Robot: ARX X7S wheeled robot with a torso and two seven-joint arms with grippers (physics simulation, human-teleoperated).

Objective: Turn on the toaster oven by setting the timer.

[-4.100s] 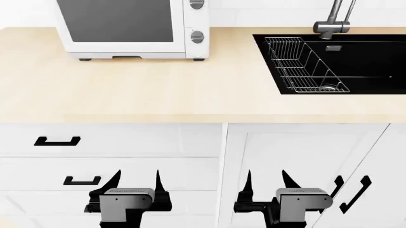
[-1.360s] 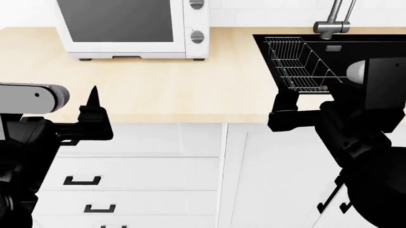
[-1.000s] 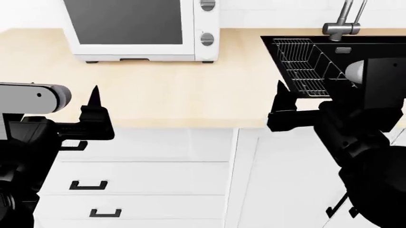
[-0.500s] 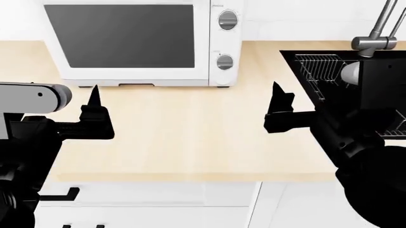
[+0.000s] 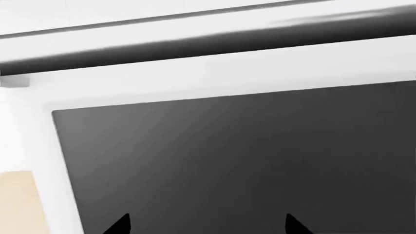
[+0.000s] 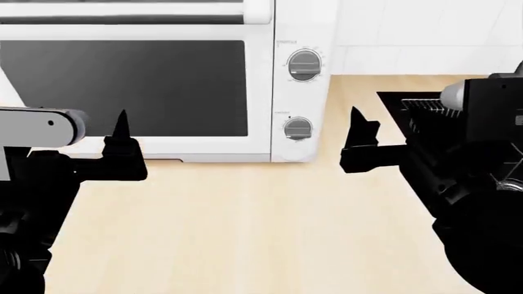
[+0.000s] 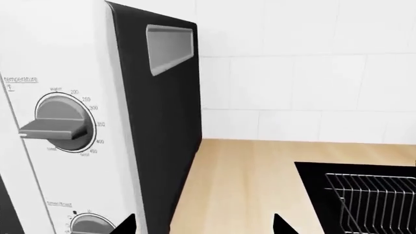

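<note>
The toaster oven [image 6: 298, 33] is a white box with a wide dark glass door [image 6: 122, 89] and a silver bar handle [image 6: 122, 11] along its top. Two round grey knobs sit in a column on its right panel: the temperature knob [image 6: 304, 64] [image 7: 62, 122] and a lower knob [image 6: 297, 128] [image 7: 91, 225]. My left gripper [image 6: 121, 125] [image 5: 208, 226] is open and empty, facing the glass door [image 5: 247, 161] at a short distance. My right gripper [image 6: 357, 122] [image 7: 204, 226] is open and empty, level with the lower knob and a little to its right, not touching it.
The light wooden counter [image 6: 245, 220] [image 7: 240, 185] runs under the oven. A black sink [image 7: 312, 178] with a wire rack [image 7: 377, 200] lies to the oven's right, mostly hidden behind my right arm in the head view. A white tiled wall [image 7: 312, 73] stands behind.
The head view has moved up and closer: the cabinet drawers dropped out of sight and the oven's door and knobs now fill the upper part. Both grippers keep their places in the view.
</note>
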